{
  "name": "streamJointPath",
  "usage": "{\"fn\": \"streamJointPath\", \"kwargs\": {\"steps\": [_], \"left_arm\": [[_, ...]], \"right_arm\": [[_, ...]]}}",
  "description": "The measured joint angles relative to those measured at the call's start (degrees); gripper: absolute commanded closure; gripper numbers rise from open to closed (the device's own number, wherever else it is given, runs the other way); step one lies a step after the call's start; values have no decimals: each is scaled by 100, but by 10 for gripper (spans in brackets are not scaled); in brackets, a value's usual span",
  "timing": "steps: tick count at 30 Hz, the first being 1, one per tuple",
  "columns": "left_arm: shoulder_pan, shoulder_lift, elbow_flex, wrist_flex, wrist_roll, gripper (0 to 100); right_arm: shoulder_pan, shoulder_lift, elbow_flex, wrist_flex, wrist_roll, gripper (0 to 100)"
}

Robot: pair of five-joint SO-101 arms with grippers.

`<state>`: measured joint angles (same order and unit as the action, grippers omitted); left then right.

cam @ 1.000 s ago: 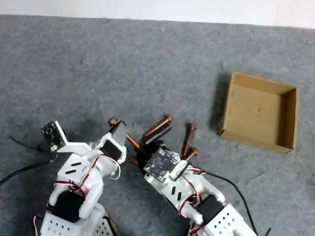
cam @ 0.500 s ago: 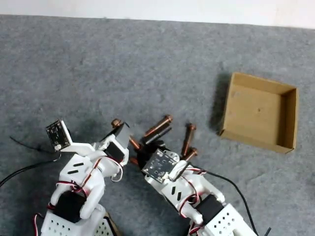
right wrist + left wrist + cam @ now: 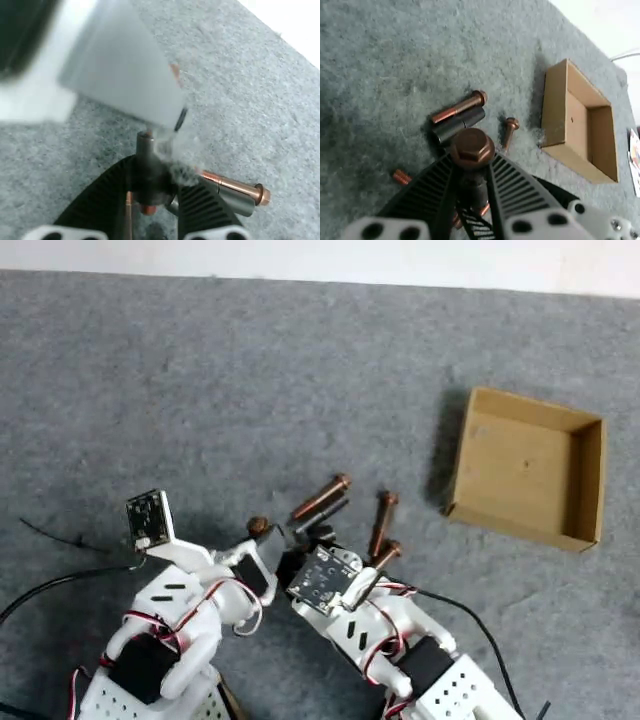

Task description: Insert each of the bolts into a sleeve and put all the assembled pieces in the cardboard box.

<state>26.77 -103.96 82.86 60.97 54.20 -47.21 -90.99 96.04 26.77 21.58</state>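
- Your left arm (image 3: 190, 600) has swung in across the surface (image 3: 200, 370) over the last second. The bolt (image 3: 471, 148) it carries was well off to one side and now sits just beside the right claw (image 3: 150, 174).
- Your left claw (image 3: 471, 160) pinches that bolt just under its head.
- Your right claw is clamped on a dark sleeve (image 3: 146, 157), held upright off the surface.
- This looks like the mating step, with bolt and sleeve nearly brought together. You cannot tell whether the shank has entered the sleeve, because the left arm's blurred white body covers most of the bolt in the right wrist view.
- The bolt is copper-coloured with a flanged hex head. The sleeve is a plain, dark, smooth tube.
- A second bolt (image 3: 320, 496) lies against a second sleeve (image 3: 322, 512) on the surface, with two more bolts near them.
- The cardboard box (image 3: 525, 468) stands well apart and holds no assembled piece yet.
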Motion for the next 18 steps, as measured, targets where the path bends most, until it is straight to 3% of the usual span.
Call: {"fn": "streamJointPath", "kwargs": {"steps": [6,13,15,18], "left_arm": [[79,-9,-26,62,0,954],[62,9,149,-149,-220,431],[18,9,290,-264,-211,351],[0,18,352,-387,-26,342]], "right_arm": [[-9,0,0,0,0,994],[185,9,0,0,0,994],[202,0,0,0,0,994],[237,0,0,0,0,994]]}}
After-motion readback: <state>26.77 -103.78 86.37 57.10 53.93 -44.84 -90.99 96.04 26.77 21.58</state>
